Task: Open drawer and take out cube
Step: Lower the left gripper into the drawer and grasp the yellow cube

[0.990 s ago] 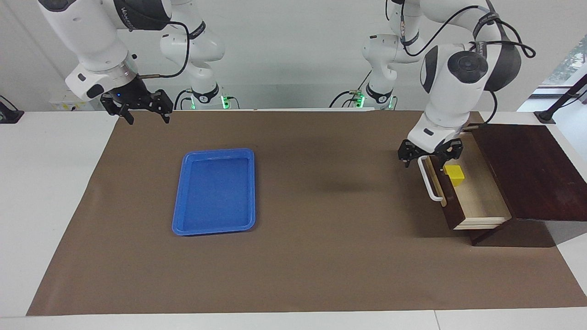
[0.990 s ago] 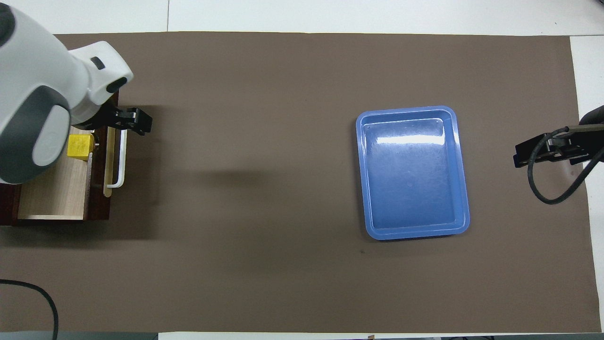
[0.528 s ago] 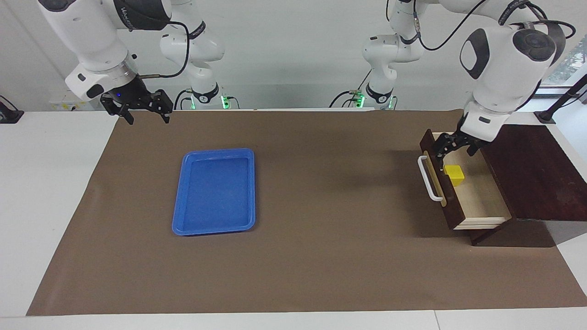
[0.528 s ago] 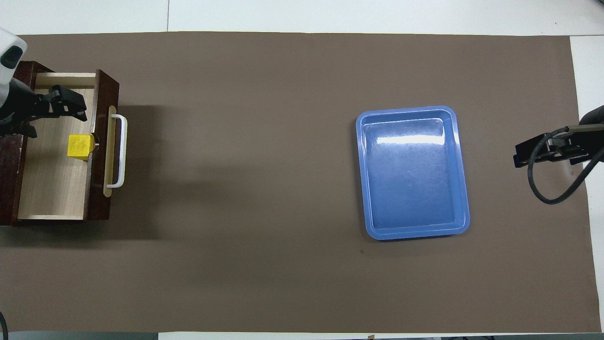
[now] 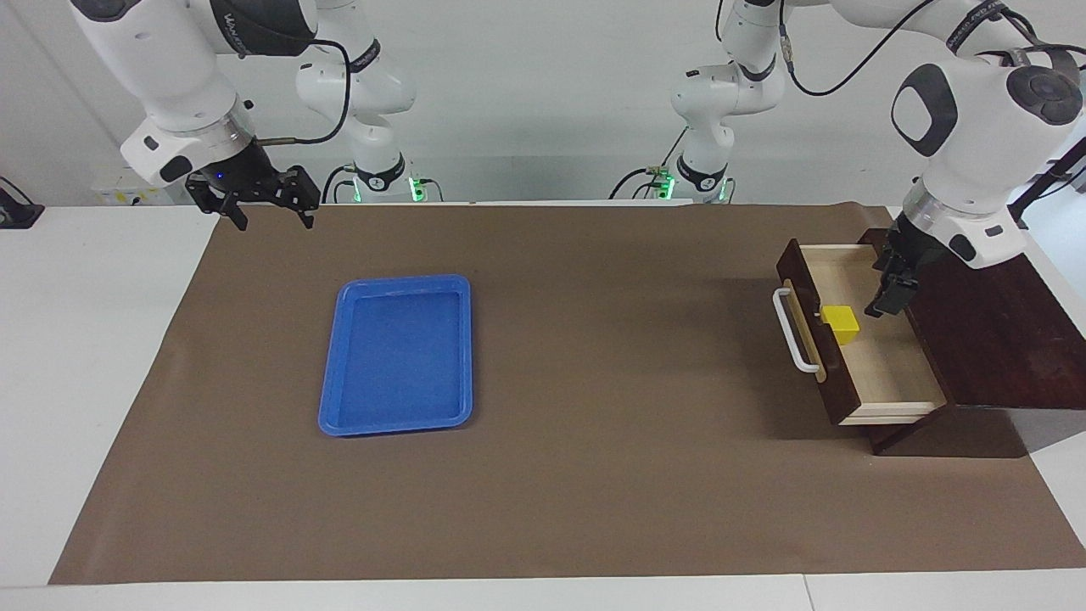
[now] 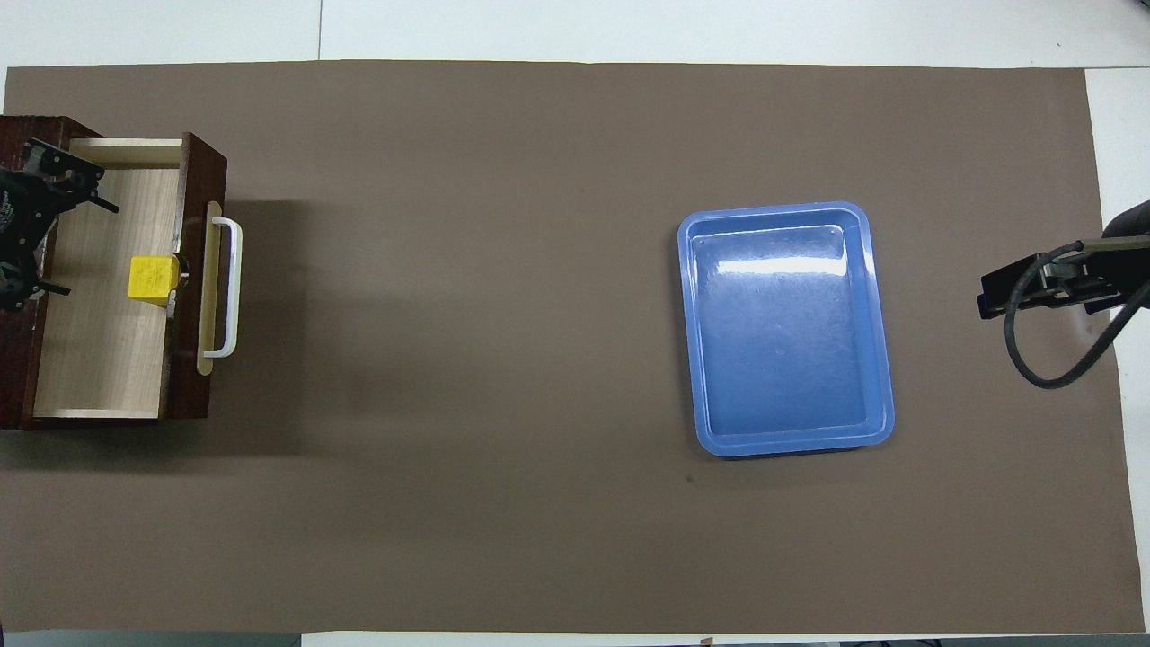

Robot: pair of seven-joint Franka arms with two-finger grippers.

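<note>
Reaching for the cube is the step in hand, as I judge it; the drawer stands pulled out of its dark cabinet at the left arm's end of the table, pale floor exposed, white handle untouched; the cube sits inside on that floor, tight against the inner face of the drawer front, about level with the middle of the handle.

Left gripper hangs over the inner part of the drawer, where it meets the cabinet, clear of the cube; fingers spread wide, nothing between them. Right gripper waits over the mat's edge at the right arm's end, also spread wide and empty; blue tray lies on the mat near it.

To do this well: carry the left gripper across until it is centred over the cube; turn the wrist so the fingers close along the drawer front, not toward it, since little room shows between cube and front; descend straight, close only when both fingers flank the cube; lift vertically to clear the drawer walls.
</note>
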